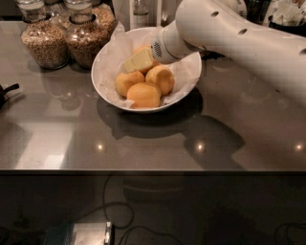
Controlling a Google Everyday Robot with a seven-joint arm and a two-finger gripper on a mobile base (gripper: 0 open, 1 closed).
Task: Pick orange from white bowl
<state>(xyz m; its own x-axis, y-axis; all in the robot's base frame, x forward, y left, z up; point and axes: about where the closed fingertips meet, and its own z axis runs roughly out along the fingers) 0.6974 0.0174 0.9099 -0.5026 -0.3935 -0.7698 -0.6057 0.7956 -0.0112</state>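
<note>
The white bowl [103, 79] lined with crinkled white paper stands on the dark counter at the back centre. Three oranges lie in its front half: left [128, 82], front [143, 95] and right [161, 78]. A fourth orange [143, 49] shows only partly at the back, behind my gripper [137, 61]. The gripper reaches in from the right on the white arm [239, 36] and hangs over the bowl's back half, right at that fourth orange and just above the other three. It is open and holds nothing.
Two glass grain jars [43, 40] [86, 40] stand just left of the bowl. A bottle [139, 12] is behind it. A dark object [5, 93] sits at the left edge. The counter's front edge [153, 170] runs across the middle, with cables below.
</note>
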